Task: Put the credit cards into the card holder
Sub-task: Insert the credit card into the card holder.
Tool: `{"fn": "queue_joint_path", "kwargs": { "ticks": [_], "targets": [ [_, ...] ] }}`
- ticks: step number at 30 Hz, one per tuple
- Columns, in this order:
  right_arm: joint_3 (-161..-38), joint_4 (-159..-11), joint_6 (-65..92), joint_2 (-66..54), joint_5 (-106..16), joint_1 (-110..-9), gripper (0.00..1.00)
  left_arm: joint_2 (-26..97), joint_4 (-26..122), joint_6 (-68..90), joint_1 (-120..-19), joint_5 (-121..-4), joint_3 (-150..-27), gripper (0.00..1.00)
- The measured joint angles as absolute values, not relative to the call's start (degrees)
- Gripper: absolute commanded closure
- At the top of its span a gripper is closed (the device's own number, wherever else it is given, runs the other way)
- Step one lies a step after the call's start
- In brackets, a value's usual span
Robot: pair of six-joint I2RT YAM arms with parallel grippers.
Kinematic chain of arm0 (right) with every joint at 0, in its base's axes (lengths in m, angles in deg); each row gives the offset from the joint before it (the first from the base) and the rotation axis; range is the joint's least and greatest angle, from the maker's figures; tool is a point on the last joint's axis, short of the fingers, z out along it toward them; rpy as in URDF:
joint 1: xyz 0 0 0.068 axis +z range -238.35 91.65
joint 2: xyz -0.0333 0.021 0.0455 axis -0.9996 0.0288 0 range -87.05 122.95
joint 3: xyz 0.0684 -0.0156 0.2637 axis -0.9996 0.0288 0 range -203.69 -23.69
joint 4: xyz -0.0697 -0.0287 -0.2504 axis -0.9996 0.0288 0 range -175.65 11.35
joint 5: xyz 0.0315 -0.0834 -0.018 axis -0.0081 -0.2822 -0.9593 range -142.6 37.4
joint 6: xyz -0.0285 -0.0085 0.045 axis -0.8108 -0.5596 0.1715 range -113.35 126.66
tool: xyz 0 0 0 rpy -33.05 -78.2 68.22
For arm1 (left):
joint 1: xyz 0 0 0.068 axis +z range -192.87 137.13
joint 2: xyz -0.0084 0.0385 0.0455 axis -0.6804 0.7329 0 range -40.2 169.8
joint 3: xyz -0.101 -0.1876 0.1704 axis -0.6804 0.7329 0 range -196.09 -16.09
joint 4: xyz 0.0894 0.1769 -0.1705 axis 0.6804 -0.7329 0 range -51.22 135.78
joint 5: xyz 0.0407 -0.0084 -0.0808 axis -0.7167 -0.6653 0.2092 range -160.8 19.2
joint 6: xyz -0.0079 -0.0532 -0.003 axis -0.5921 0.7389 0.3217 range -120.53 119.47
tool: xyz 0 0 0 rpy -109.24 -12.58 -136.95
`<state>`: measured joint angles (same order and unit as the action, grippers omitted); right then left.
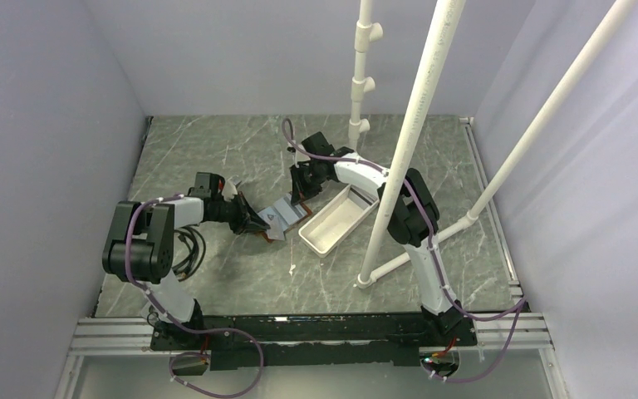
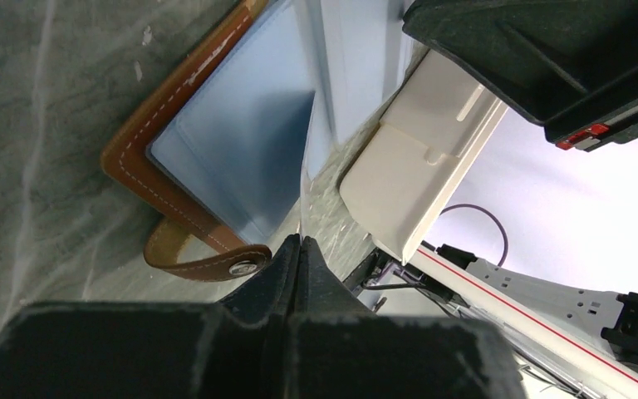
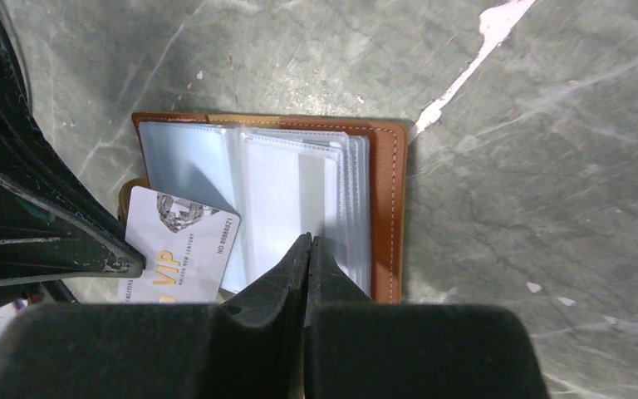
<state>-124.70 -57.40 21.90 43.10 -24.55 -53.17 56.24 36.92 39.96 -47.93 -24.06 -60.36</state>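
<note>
Here, brown card holder (image 3: 389, 208) open, clear sleeves (image 3: 282, 195)

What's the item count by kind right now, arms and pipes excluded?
credit card: 1 in view, white with gold VIP lettering
card holder: 1, brown leather, lying open with its clear sleeves showing
tray: 1, white
Total: 3

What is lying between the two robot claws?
The open brown card holder lies between the left gripper and the right gripper, as the top view shows; the left one pinches a VIP card.
</note>
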Motion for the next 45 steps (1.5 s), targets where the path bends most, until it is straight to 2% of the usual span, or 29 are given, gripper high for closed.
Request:
{"fn": "queue_joint_path", "kwargs": {
  "ticks": [29,45],
  "targets": [
    [-126.9,-56.1,20.5,44.1,-26.6,-53.2,1.0,55.0,37.4,39.2,-47.9,-24.1,-61.2,1.0],
    [-127.0,-56.0,20.5,44.2,-26.6,-53.1,1.0,60.2,42.7,42.2,-47.5,-22.1,-62.0,1.0]
  ]
}}
